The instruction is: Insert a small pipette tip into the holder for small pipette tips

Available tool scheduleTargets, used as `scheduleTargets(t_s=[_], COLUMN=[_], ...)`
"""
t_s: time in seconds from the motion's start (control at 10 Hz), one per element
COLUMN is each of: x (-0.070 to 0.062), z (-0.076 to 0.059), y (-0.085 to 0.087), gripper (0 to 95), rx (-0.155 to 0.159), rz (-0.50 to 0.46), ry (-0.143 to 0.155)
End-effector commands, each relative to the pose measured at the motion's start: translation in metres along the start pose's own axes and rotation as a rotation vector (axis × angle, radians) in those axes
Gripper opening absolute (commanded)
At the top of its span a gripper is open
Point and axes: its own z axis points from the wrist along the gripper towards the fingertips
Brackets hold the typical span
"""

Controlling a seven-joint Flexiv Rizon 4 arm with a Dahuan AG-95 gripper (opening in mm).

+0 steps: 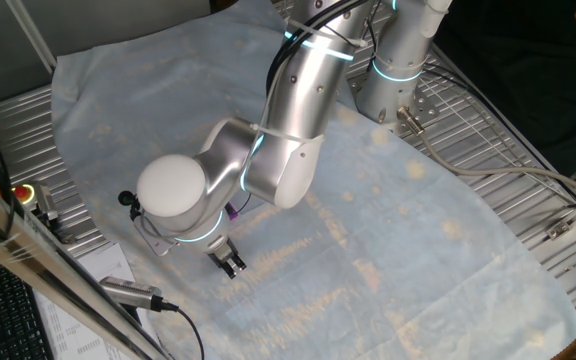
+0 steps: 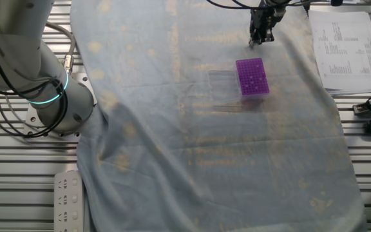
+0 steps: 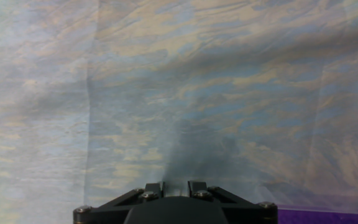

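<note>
The holder for small pipette tips (image 2: 251, 76) is a flat purple block with pale holes, lying on the blue-grey cloth. In the one fixed view only a purple sliver of the holder (image 1: 233, 210) shows behind the arm, and in the hand view only the holder's edge (image 3: 325, 216) shows at the bottom right. My gripper (image 2: 260, 40) hangs just beyond the holder's far end, fingers pointing down at the cloth. Its dark fingertips (image 1: 227, 262) stand slightly apart close above the cloth. A small, clear pipette tip shows between the finger stubs (image 3: 153, 187). The small pipette tip is visible in the hand view.
The wrinkled cloth (image 2: 205, 148) covers the metal table. A faint clear rectangle (image 2: 221, 77) lies left of the holder. Papers (image 2: 343, 45) lie beside the cloth's far corner, the arm's base (image 2: 57, 96) stands at the left, and a metal handle with cable (image 1: 133, 292) lies near the edge.
</note>
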Motion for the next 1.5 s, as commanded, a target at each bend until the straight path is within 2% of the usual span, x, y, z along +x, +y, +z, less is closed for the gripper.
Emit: scheduleTargets(t_s=[0.1,0.8,1.1,1.5], x=[0.0002,0.0006,-0.0017,-0.0015], z=[0.0003,0.0015,-0.0006,0.0000], y=[-0.0001,-0.0003,-0.0091,-0.0080], gripper=[19.0,19.0,19.0,19.0], rx=[0.001,0.002,0.004,0.002], rz=[-0.006,0.000,-0.001,0.014], ry=[-0.001,0.000,-0.005,-0.013])
